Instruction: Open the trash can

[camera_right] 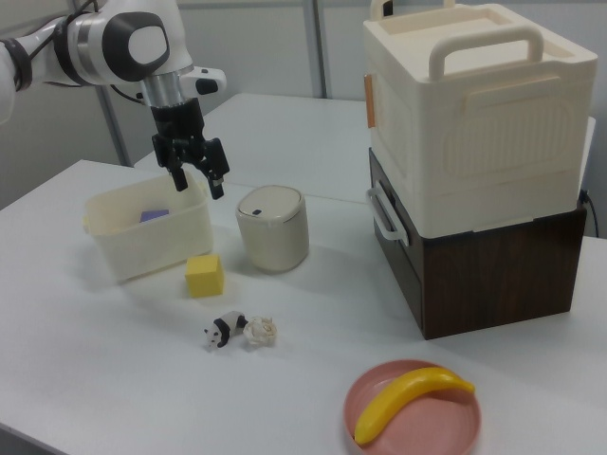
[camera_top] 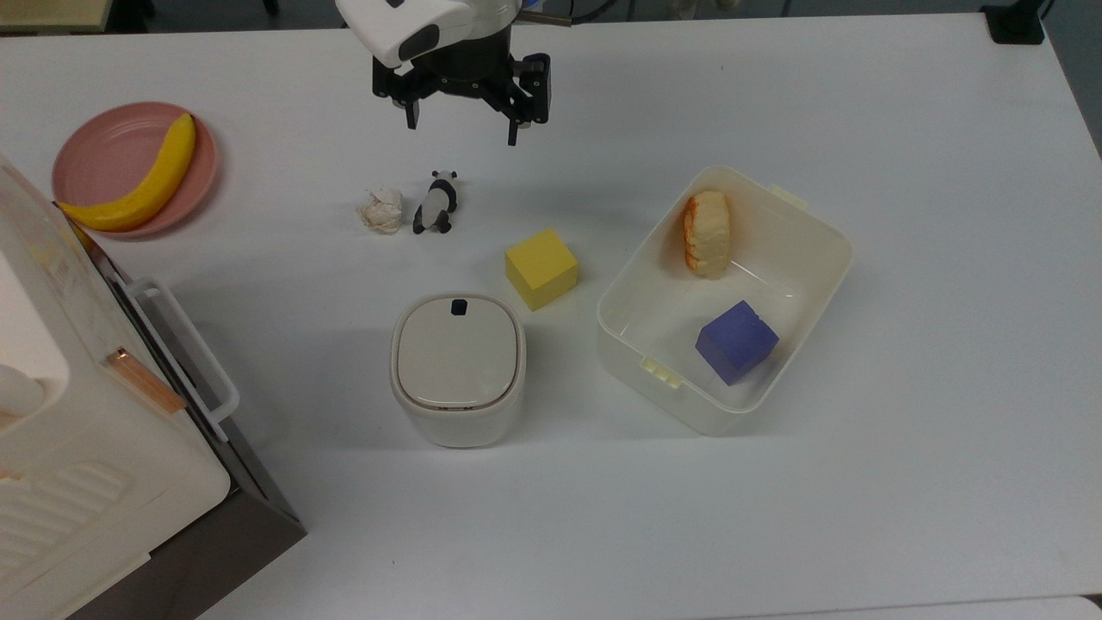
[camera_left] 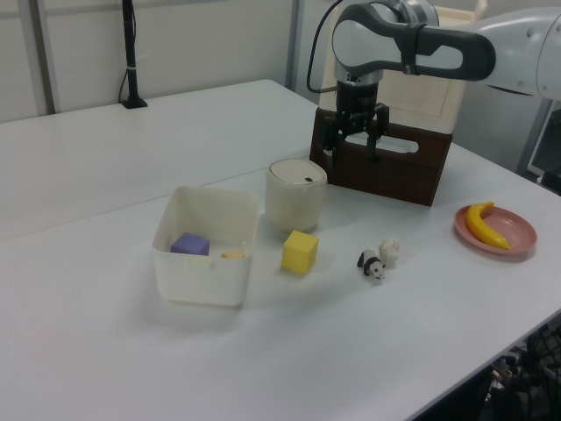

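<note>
Jaws spread and empty, the gripper [camera_top: 461, 125] hangs high over the counter's [camera_top: 904, 155] far edge — the closed trash can [camera_top: 458, 370] sits mid-counter in the top view, its black button [camera_top: 459, 306] best pressed straight down with one fingertip.

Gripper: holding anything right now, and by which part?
Nothing. The gripper hangs open and empty above the table, well clear of the trash can, whose lid is shut.
</note>
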Available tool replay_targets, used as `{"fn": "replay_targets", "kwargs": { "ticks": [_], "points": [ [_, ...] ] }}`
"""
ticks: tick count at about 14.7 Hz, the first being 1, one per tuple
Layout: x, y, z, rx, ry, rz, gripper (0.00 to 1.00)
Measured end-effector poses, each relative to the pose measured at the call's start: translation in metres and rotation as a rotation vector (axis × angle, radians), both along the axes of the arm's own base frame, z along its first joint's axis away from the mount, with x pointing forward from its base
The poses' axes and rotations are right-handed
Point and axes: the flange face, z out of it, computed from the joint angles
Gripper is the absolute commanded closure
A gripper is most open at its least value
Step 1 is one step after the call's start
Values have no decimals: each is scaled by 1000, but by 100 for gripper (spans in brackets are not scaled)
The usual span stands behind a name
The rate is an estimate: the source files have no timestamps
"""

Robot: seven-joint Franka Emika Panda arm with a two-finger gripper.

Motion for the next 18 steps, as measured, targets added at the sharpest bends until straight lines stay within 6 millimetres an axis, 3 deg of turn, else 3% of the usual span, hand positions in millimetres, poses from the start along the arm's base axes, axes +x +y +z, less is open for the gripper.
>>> {"fn": "replay_targets", "kwargs": {
  "ticks": [2,3,4,6,9,18],
  "points": [
    [5,1,0,4,-40,4,37],
    [7,1,-1,5,-48,5,61],
    [8,1,-4,5,-51,7,75],
    [14,2,-9,10,-78,29,79],
    [28,5,-25,21,-128,58,100],
    [76,7,-82,42,-290,77,100]
  ]
}}
